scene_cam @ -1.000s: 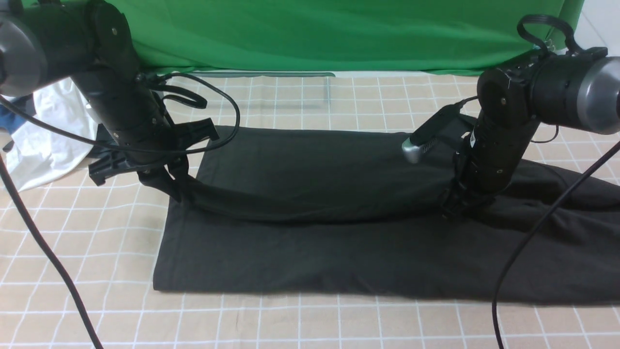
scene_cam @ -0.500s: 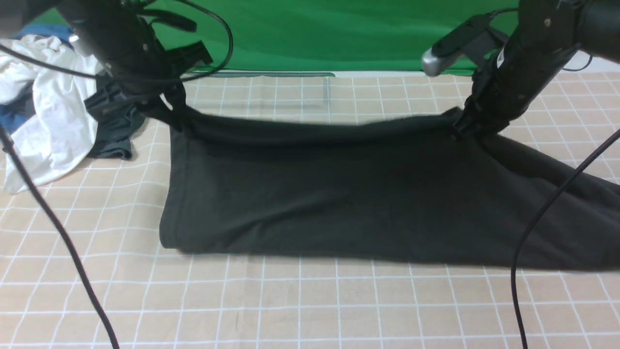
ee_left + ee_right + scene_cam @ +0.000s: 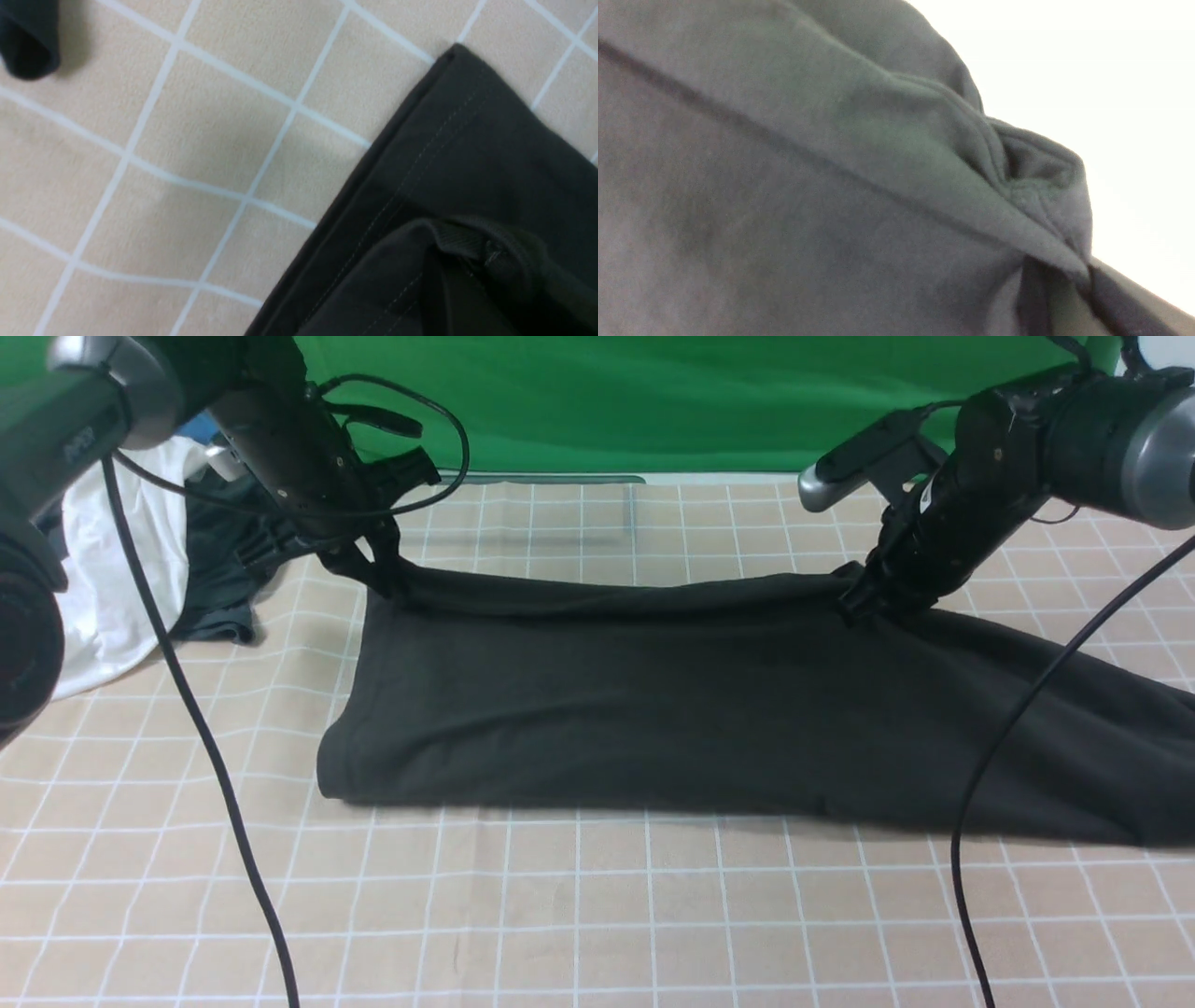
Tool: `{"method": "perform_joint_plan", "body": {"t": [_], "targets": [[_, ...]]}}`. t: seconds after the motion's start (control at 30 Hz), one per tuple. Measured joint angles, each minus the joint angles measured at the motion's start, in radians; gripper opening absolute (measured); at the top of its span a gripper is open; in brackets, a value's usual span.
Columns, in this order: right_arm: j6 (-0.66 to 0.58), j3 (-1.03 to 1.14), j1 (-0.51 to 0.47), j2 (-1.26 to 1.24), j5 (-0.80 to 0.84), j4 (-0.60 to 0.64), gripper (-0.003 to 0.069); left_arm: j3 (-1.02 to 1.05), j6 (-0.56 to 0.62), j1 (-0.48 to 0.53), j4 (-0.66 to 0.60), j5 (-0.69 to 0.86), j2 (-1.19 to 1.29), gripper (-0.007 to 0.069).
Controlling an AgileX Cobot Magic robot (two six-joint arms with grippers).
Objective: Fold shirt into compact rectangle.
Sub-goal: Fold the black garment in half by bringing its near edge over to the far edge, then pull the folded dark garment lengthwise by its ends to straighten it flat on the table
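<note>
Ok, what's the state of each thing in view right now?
shirt: doubled over lengthwise, far edge raised at two pinched points, near side lying flat.
left gripper: shut on the shirt's far left corner.
right gripper: shut on the shirt's far edge.
white garment: crumpled, far left.
dark grey garment: bunched beside it.

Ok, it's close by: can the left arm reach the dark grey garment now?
Probably not freely: its jaws are shut on the shirt, though the dark grey garment lies close beside it.

shirt (image 3: 709, 719) ctr, other clothes (image 3: 121, 579) rear L
</note>
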Motion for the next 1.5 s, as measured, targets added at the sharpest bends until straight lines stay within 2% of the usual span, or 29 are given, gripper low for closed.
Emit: {"method": "perform_joint_plan", "body": {"t": [0.1,0.17,0.33,0.47,0.57,0.6,0.73,0.83,0.93,1.1,1.33,1.5], "targets": [[0.019,0.0,0.0,0.008,-0.01,-0.001,0.0103,-0.001,0.006,-0.001,0.003,-0.013,0.002,0.0033],[0.027,0.0,0.0,0.008,-0.025,-0.002,0.0146,-0.001,0.011,-0.005,0.004,-0.031,0.002,0.0042],[0.098,0.0,-0.001,0.008,-0.08,-0.002,0.0251,-0.001,0.012,-0.018,0.014,-0.138,0.002,0.0128],[0.119,-0.001,-0.001,0.004,-0.075,-0.008,0.0262,-0.002,0.025,-0.024,0.046,-0.145,-0.002,0.0181],[0.121,-0.006,-0.001,-0.021,-0.034,-0.028,0.0265,-0.002,0.056,-0.024,0.059,-0.089,-0.024,0.0183],[0.122,-0.016,-0.001,-0.058,-0.004,-0.04,0.0265,-0.002,0.101,-0.028,0.044,-0.044,-0.049,0.0172],[0.129,-0.029,-0.001,-0.121,0.044,-0.044,0.0233,-0.003,0.17,-0.053,-0.001,0.041,-0.081,0.0129],[0.137,-0.032,-0.001,-0.193,0.09,-0.023,0.0112,0.009,0.224,-0.132,0.007,0.069,-0.086,0.0048],[0.137,-0.032,-0.001,-0.211,0.106,-0.001,0.0041,0.035,0.236,-0.201,0.023,0.043,-0.065,0.0017],[0.137,-0.032,-0.001,-0.213,0.124,0.016,0.0036,0.047,0.242,-0.285,0.031,-0.029,0.019,0.0011],[0.137,-0.032,-0.002,-0.213,0.126,0.019,0.0036,0.048,0.222,-0.296,0.064,-0.122,0.089,0.0013],[0.137,-0.032,-0.002,-0.213,0.127,0.02,0.0036,0.048,0.197,-0.296,0.107,-0.254,0.102,0.0013]]}}
